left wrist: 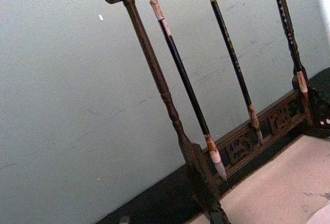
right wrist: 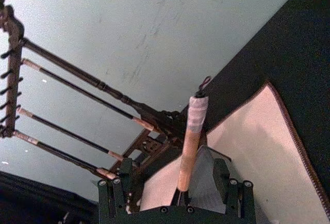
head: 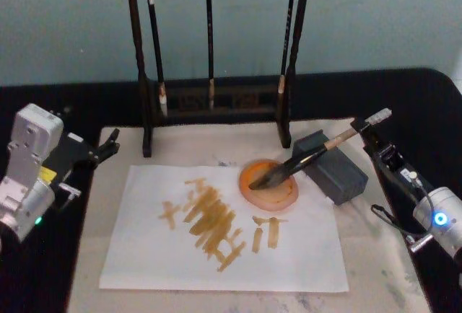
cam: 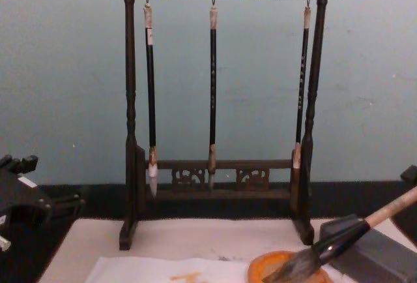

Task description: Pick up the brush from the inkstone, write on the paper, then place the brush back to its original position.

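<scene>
From the head view, the brush [head: 303,159] leans on the grey block [head: 333,166], bristles in the orange dish [head: 269,182] beside the written paper [head: 224,230]. The right gripper [head: 372,130] sits at its handle end; the left gripper [head: 108,144] is parked, jaws apparently apart. At the right wrist, fingers [right wrist: 234,195] seem to flank the handle, grip uncertain; pulling away crooked could roll it off.

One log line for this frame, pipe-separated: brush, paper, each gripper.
brush: on inkstone, tuft in orange dish | paper: ochre strokes | right gripper: around handle end | left gripper: parked left

Black table [head: 419,97] w/ beige mat [head: 375,255] (rack [head: 216,104] on mat).
</scene>
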